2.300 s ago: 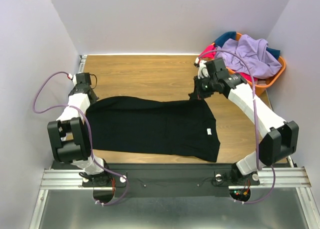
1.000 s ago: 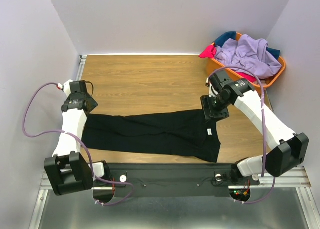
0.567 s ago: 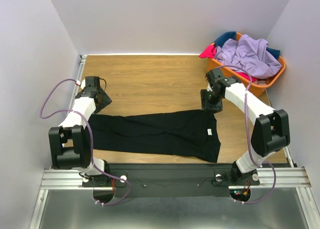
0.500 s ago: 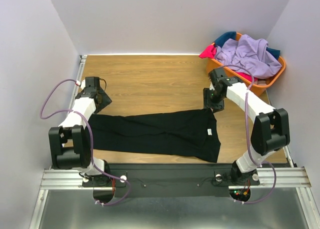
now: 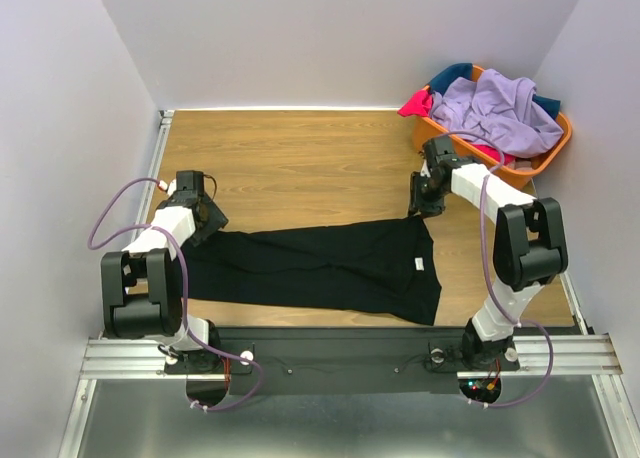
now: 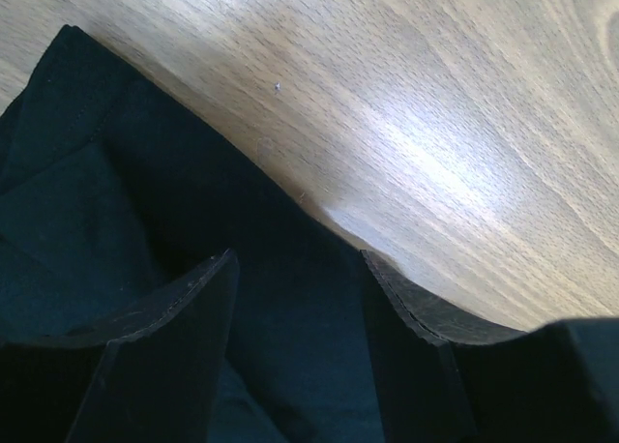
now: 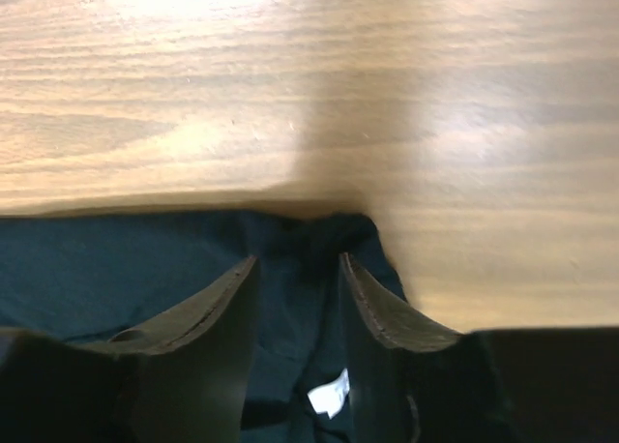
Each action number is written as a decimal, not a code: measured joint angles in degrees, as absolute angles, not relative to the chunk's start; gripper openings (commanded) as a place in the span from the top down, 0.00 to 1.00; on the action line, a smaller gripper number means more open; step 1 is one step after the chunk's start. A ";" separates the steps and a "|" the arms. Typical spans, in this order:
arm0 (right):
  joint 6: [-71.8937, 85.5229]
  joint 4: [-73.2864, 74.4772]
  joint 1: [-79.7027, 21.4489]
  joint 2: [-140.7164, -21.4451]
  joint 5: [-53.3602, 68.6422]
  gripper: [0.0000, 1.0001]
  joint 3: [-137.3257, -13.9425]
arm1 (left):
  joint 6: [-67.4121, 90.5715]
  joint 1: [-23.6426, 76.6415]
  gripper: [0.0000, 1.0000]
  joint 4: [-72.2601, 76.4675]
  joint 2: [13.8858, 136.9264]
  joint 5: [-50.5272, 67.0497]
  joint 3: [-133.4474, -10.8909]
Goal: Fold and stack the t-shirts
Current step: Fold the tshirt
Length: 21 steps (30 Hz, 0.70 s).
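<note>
Black t-shirt (image 5: pixel 320 268) is folded into a long flat band lying left-right across the near half of the wooden table (image 5: pixel 300 158). It's narrower at the left end and deeper at the right, where the near corner drops toward the arm bases. A few soft creases mid-band. White label (image 5: pixel 418 265) faces up near the right end. No logo visible.

Left gripper (image 5: pixel 205 220) is down at the band's far-left corner. Left wrist view: jaws well apart, both fingers (image 6: pixel 174 317) over black cloth (image 6: pixel 145 191), far hem running diagonally just past the tips, bare wood beyond. The cloth lies flat in the gap, nothing clamped.

Right gripper (image 5: pixel 420 203) is at the far-right corner. Right wrist view: jaws apart but narrower than the left. They straddle the corner of the shirt (image 7: pixel 116 259), with a small pucker of cloth right at the fingertips (image 7: pixel 227 283). The label (image 7: pixel 329 397) shows through the gap lower down. No pinch that I can see, and the cloth in the gap sits on the table.

Orange basket (image 5: pixel 566 130) is in the far-right corner, well apart from the black shirt, just behind the right arm. It's heaped with a lavender shirt (image 5: pixel 495 103) on top, a pink-red shirt (image 5: pixel 418 103) hanging over the left rim and a teal shirt (image 5: pixel 450 75) at the back.
</note>
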State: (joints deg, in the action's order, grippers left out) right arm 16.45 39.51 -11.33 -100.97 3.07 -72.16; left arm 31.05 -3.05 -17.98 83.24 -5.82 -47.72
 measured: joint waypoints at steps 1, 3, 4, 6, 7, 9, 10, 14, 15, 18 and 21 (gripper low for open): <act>16.45 38.96 -11.33 -101.65 3.38 0.69 -72.16 | 31.09 -3.05 0.36 -17.74 83.26 -5.80 -47.57; 16.56 38.19 -11.31 -102.96 3.75 0.83 -72.16 | 31.14 -3.05 0.36 -17.39 83.33 -5.67 -47.33; 16.56 37.98 -11.22 -103.74 3.92 0.84 -72.16 | 31.16 -3.05 0.36 -17.23 83.53 -5.52 -47.24; 16.86 37.82 -11.11 -104.81 4.14 0.83 -72.16 | 31.16 -3.05 0.36 -16.71 83.99 -5.32 -47.09; 16.97 37.71 -10.90 -105.41 4.32 0.82 -72.16 | 31.18 -3.05 0.36 -16.16 84.40 -5.15 -46.83; 17.19 37.67 -10.57 -105.75 4.47 0.80 -72.16 | 31.18 -3.05 0.36 -15.73 85.14 -4.93 -46.46; 17.34 37.65 -10.39 -105.75 4.51 0.80 -72.16 | 31.18 -3.05 0.36 -15.62 85.49 -4.93 -46.41; 17.58 37.41 -9.80 -105.80 4.80 0.99 -72.16 | 31.16 -3.05 0.36 -14.94 86.63 -4.89 -46.39; 17.56 37.36 -9.74 -105.82 4.93 1.00 -72.16 | 31.16 -3.05 0.36 -14.79 86.67 -4.91 -46.39; 17.74 37.10 -9.58 -106.21 4.95 1.00 -72.16 | 31.14 -3.05 0.36 -14.33 86.91 -4.91 -46.41; 17.76 37.04 -8.99 -106.85 4.73 1.00 -72.34 | 31.09 -3.05 0.36 -14.15 87.24 -4.91 -46.50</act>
